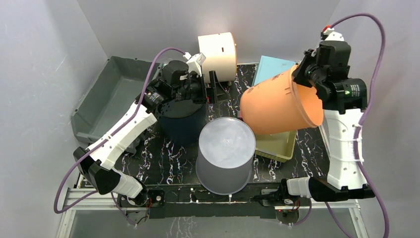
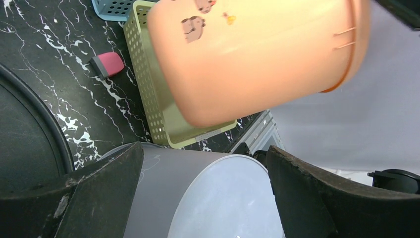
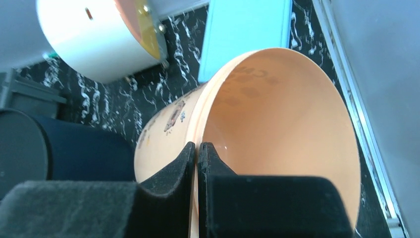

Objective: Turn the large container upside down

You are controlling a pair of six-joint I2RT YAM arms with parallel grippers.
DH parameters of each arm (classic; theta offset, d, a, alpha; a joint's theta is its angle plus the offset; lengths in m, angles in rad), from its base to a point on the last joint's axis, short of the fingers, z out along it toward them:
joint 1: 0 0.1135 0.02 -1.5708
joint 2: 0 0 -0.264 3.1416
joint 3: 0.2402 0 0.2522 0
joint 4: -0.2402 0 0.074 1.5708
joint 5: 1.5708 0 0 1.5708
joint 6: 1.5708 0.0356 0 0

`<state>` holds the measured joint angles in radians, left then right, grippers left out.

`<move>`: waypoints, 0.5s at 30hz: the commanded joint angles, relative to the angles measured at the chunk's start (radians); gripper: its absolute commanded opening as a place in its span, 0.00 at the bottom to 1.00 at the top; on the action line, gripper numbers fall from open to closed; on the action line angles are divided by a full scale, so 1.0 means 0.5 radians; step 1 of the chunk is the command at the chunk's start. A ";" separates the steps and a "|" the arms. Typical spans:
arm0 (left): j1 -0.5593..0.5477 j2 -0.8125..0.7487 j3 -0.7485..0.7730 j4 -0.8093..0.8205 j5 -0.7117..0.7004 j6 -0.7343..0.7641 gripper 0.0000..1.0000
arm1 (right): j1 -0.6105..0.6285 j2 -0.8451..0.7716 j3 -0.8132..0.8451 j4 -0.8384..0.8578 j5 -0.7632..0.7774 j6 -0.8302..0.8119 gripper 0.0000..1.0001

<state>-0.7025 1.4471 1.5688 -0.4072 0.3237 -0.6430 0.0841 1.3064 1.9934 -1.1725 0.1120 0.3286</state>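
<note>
The large orange bucket [image 1: 277, 106] hangs in the air on its side at the right, mouth facing right, bottom pointing left over the yellow-green basket. My right gripper [image 1: 303, 74] is shut on its rim; in the right wrist view [image 3: 198, 146] one finger is inside and one outside the bucket [image 3: 277, 124]. My left gripper [image 1: 213, 90] is open and empty above the dark navy container [image 1: 181, 124]. In the left wrist view the gripper [image 2: 204, 163] frames the grey container [image 2: 198, 193], with the bucket [image 2: 257, 59] beyond.
A grey container [image 1: 227, 153] stands bottom up at centre front. A perforated yellow-green basket [image 1: 277, 144] lies under the bucket. A white cylinder [image 1: 218, 54] and a light blue bin [image 1: 272, 67] sit at the back. A grey tray [image 1: 106, 96] is at the left. A pink block [image 2: 108, 64] lies on the table.
</note>
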 commanded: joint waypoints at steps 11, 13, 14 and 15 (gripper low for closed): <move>-0.006 -0.126 -0.060 0.002 -0.029 -0.009 0.94 | 0.044 -0.139 -0.455 0.368 0.339 -0.164 0.00; -0.006 -0.125 -0.060 -0.002 -0.031 -0.009 0.94 | 0.093 -0.136 -0.433 0.368 0.446 -0.192 0.00; -0.006 -0.123 -0.060 -0.002 -0.031 -0.009 0.94 | 0.127 -0.140 -0.433 0.376 0.501 -0.216 0.00; -0.006 -0.121 -0.059 -0.003 -0.031 -0.011 0.94 | 0.166 -0.135 -0.441 0.385 0.553 -0.241 0.00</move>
<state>-0.7025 1.4303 1.5379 -0.4126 0.3099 -0.6479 0.1112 1.2900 1.7496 -1.1099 0.2474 0.2684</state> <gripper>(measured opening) 0.941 0.018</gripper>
